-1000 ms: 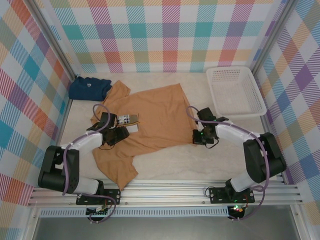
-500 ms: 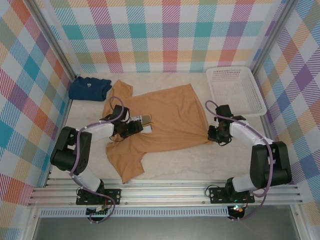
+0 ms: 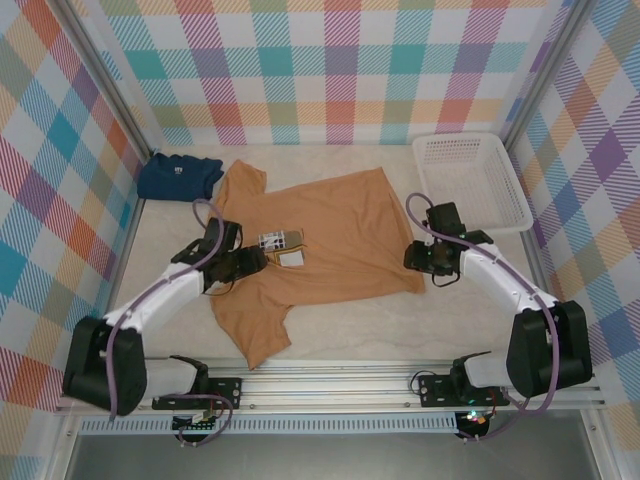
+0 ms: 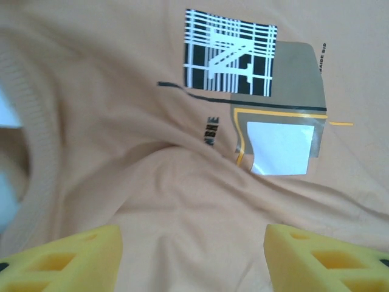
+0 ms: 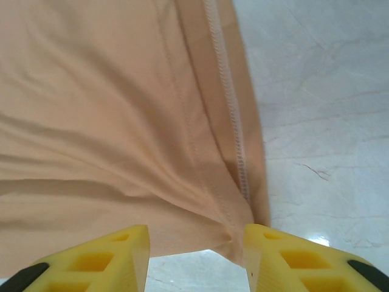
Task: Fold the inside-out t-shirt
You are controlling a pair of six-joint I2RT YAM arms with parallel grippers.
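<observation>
T-shirt (image 3: 335, 235) on surface (image 3: 400, 330); left end effector (image 3: 254, 262) at its 9 o'clock, right end effector (image 3: 416, 258) at 3 o'clock, both wide, empty.

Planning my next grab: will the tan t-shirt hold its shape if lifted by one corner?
Probably not: the t-shirt lies creased, so it should droop. Its thin stitched hem suggests light fabric. It may slide on the smooth table.

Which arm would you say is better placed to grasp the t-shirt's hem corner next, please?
Right, I'd judge. The right gripper stands open with the t-shirt and its stitched hem corner right at its fingers, while the left gripper hovers open over the printed label, across the shirt.
</observation>
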